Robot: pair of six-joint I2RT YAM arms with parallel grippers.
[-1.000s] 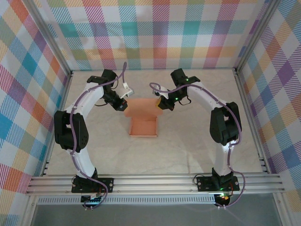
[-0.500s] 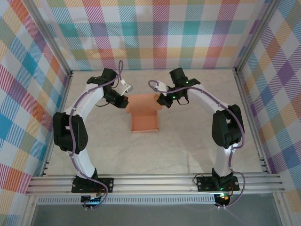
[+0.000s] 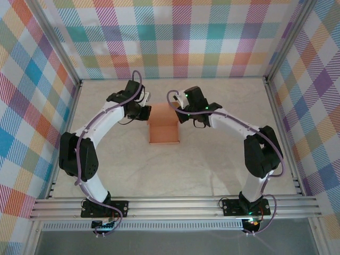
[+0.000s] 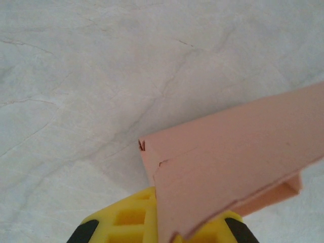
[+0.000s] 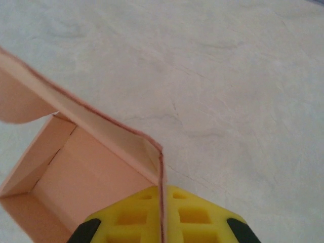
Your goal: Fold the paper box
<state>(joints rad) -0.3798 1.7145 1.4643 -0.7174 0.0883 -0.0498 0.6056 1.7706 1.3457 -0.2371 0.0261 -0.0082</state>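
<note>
At the bottom of the top view a metal rail [image 3: 175, 204] carries both arm bases. From there the left arm [image 3: 93, 133] and the right arm [image 3: 239, 125] curve upward and inward over the pale, creased tabletop [image 3: 212, 159]. The paper box [image 3: 163, 133] sits on the tabletop at the centre of the frame, between the two arms. It is an open salmon tray with low walls, and a flap stands up along its far edge.

The left pincer [image 3: 144, 113] meets the upper left corner of that flap. In its wrist view a slanted sheet of card runs from the lower middle to the right edge, passing between the yellow pads [image 4: 129, 223]. It appears to be pinching the card, though the card itself hides most of the grip.

The right pincer [image 3: 178, 115] meets the upper right corner. Its wrist view shows a thin card edge clamped between its pads at the bottom centre, with the box's hollow inside at the lower left.

Beyond the box, bare tabletop runs to the plaid walls [image 3: 175, 37]
</note>
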